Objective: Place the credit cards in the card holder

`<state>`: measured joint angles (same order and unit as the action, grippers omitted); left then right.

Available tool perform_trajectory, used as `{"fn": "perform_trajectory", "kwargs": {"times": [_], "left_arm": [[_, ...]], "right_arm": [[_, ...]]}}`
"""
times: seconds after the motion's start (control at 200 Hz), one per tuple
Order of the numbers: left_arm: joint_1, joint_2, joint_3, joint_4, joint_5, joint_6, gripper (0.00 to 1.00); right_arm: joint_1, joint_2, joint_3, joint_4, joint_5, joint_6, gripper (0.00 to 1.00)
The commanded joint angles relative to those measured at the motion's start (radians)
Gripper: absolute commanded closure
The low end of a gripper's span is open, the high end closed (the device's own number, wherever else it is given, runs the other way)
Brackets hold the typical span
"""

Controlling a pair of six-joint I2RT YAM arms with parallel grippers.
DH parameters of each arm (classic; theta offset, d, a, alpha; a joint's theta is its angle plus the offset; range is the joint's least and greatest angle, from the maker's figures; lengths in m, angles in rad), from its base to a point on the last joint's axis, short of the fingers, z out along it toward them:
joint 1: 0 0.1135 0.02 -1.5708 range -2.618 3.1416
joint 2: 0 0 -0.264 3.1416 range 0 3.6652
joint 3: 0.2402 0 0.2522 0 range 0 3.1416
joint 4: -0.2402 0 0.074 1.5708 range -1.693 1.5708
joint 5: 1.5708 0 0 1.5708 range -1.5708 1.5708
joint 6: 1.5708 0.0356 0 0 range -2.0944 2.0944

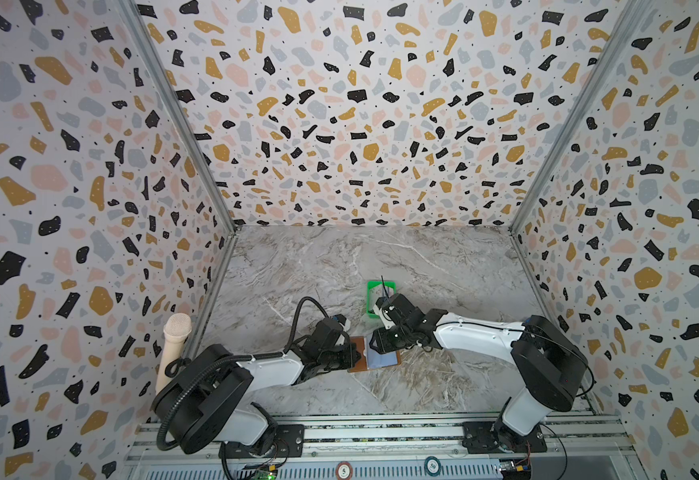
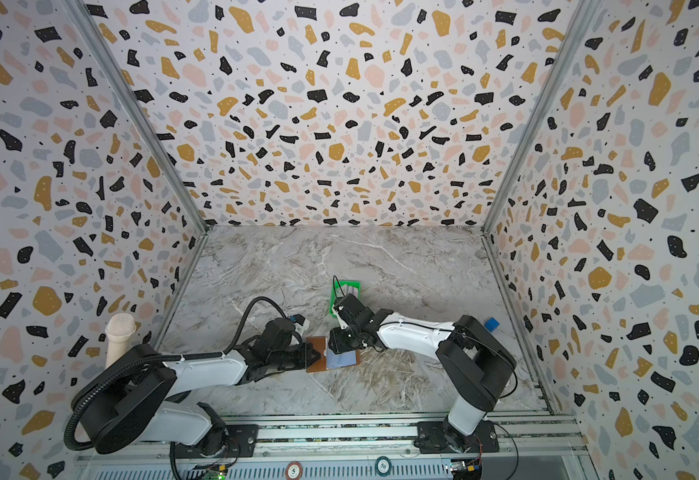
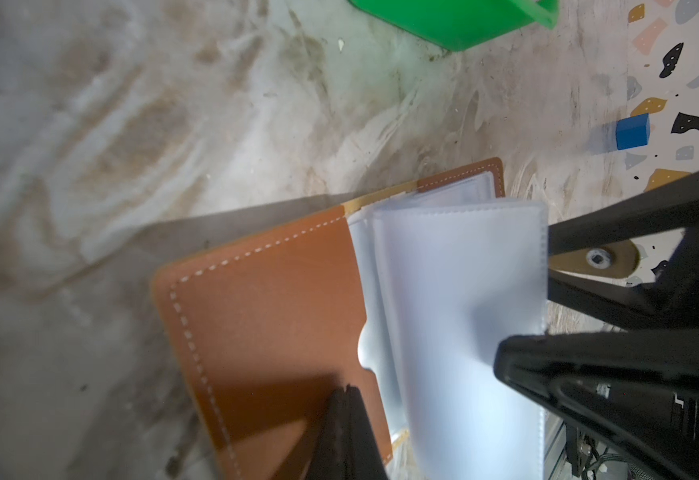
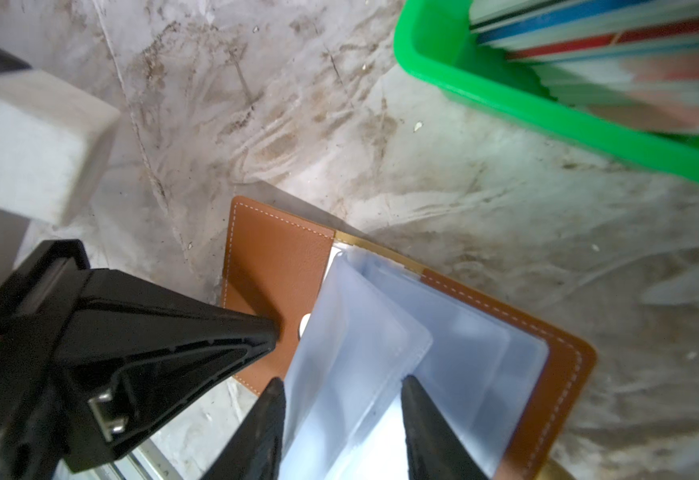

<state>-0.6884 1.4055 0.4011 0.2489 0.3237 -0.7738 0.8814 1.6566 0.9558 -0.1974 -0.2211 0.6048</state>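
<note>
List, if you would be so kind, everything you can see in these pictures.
table: one, grey marble, walled enclosure.
card holder: one, tan-brown with clear sleeves, lying open at the table's front centre.
green tray: one, green, behind the card holder.
credit cards: a stack, count unclear, blue, red and white edges, in the green tray.
blue cube: one, blue, by the right wall.
microphone-shaped object: one, beige, by the left wall.
round tokens: two, white-centred, on the front rail.
left claw: one, black, shut, tip on the card holder's brown cover.
right claw: one, black, jaws apart astride a clear sleeve; grip unclear.
</note>
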Motion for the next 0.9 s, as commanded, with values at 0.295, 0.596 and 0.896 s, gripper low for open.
{"fn": "perform_trajectory", "kwargs": {"times": [0.295, 0.596, 0.896], "left_arm": [[0.003, -0.014, 0.001, -0.035, 0.003, -0.002, 1.0], [0.003, -0.011, 0.004, -0.031, 0.009, -0.004, 1.0], [0.003, -0.009, 0.017, -0.047, 0.01, 0.011, 1.0]], "right_arm": [[0.005, -0.046, -0.02, -0.011, 0.011, 0.0, 0.49], [0.011, -0.073, 0.009, -0.076, 0.118, -0.034, 0.4], [0.016, -0.028, 0.035, -0.085, 0.09, -0.077, 0.46]]}}
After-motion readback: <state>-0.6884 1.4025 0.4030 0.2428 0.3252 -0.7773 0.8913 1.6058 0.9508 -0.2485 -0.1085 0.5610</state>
